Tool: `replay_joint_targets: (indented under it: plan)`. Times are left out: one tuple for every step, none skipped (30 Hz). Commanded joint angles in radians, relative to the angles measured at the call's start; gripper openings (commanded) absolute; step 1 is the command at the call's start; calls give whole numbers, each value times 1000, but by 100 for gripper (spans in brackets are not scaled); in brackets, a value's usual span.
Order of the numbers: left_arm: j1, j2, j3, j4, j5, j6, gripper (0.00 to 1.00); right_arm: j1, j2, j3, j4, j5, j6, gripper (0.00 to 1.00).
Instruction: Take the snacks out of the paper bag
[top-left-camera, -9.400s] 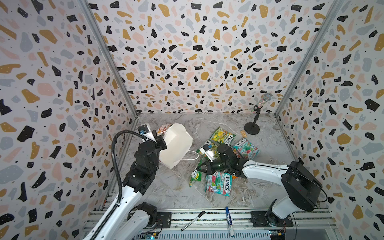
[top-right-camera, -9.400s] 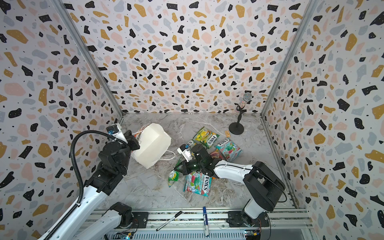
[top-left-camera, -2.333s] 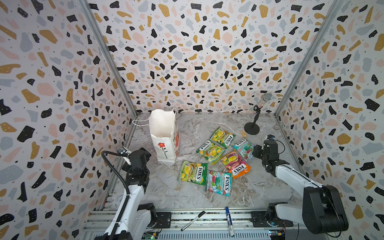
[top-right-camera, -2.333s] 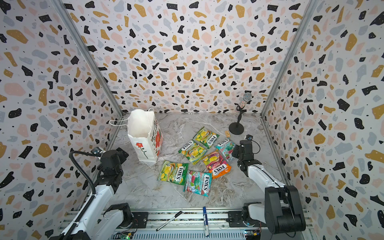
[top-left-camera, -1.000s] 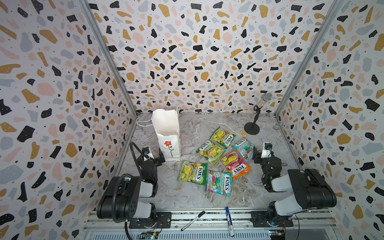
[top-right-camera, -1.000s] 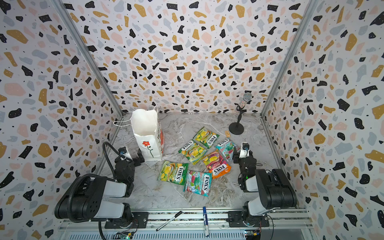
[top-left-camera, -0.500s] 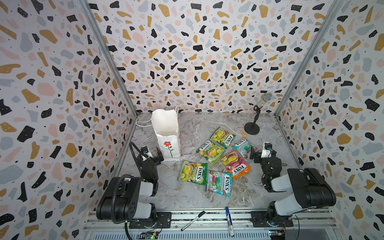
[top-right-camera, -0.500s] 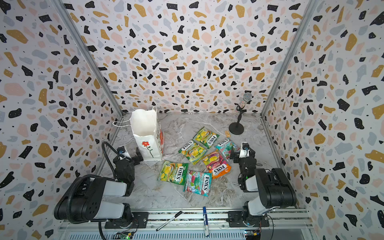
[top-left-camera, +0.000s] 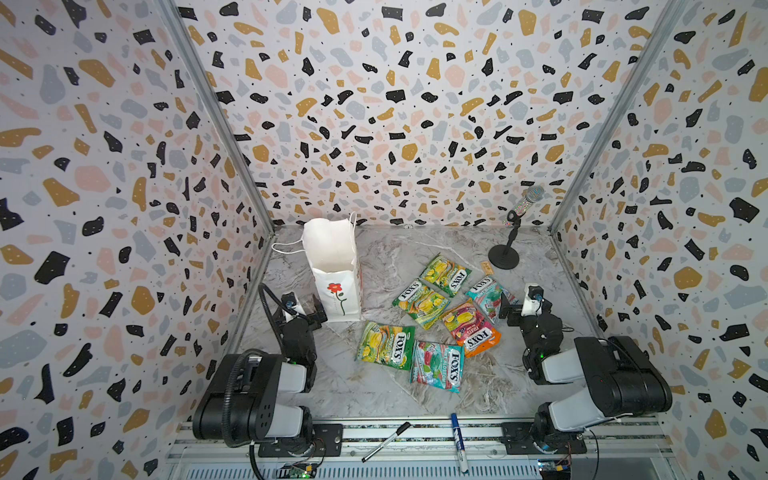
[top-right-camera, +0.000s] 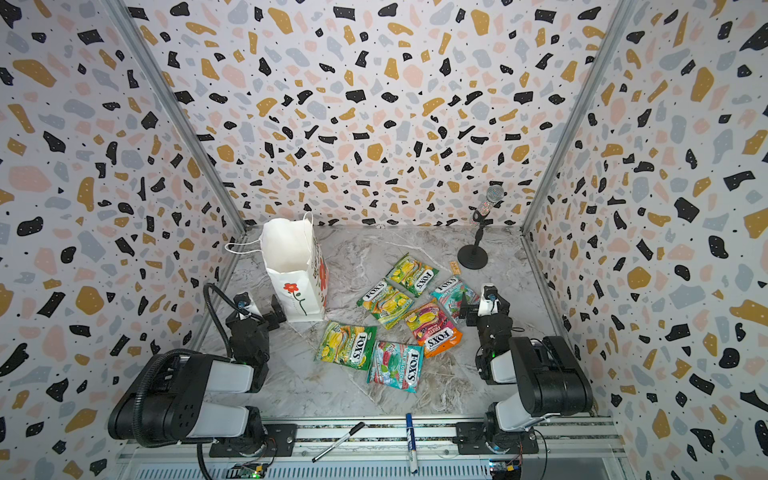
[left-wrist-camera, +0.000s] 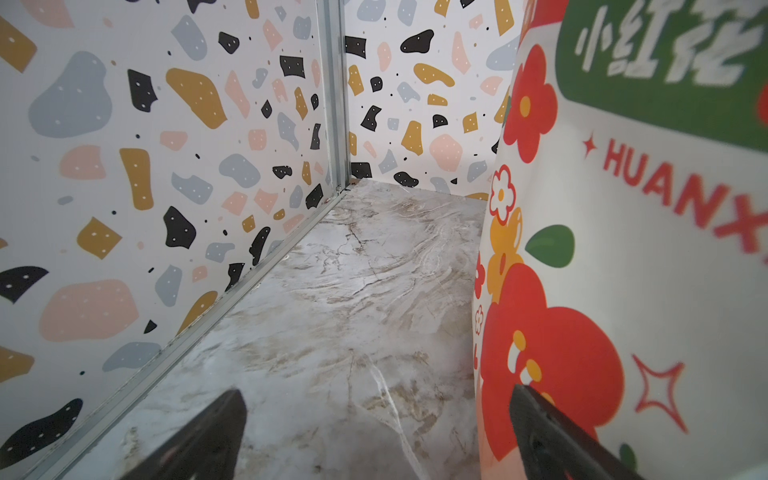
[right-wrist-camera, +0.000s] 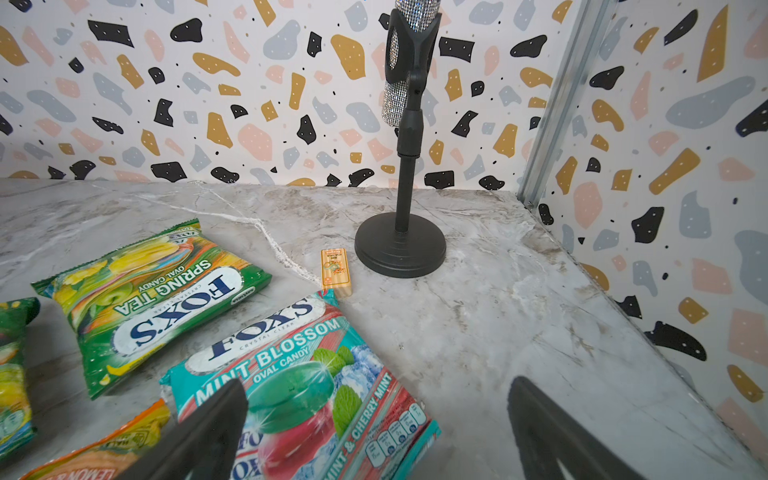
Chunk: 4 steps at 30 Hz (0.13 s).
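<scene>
Starting at nine o'clock, your left gripper (left-wrist-camera: 376, 395) has let go of the paper bag (top-left-camera: 337, 291) it was tipping some seconds back. It is now folded home, jaws spread wide and empty. One finger sits just beside the bag's flowered side, and you cannot tell whether it brushes the paper. The bag stands upright at about ten o'clock, mouth up. What shows inside is plain white paper, though its very bottom is hidden. From the centre out toward two o'clock the snacks (top-left-camera: 420, 301) lie flat on the marble table (top-left-camera: 374, 390), all six of them. Some overlap at the edges, and none has shifted in the last second. At three o'clock your right gripper (right-wrist-camera: 376, 384) has just finished widening its jaws from part-open to fully apart. It holds nothing, and one finger hangs close over the teal mint packet (right-wrist-camera: 316, 370). My judgement is that the emptying is done. Both arms have pulled back, both hands are released, and nothing looks left to fetch unless a packet hides in the bag's base.
</scene>
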Motion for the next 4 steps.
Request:
replay_joint_targets:
  plan:
    - [-7,-8,19,40,-16,13,100,5,-1,14,16,10,-7,99]
    - [-7,-8,19,40,-17,13,100,5,0,15,15,10,-7,99]
    - [-7,-9,19,40,-18,13,100,4,-2,13,17,10,-7,99]
    - [-7,-9,19,40,-18,14,100,5,-3,10,24,11,-7,99]
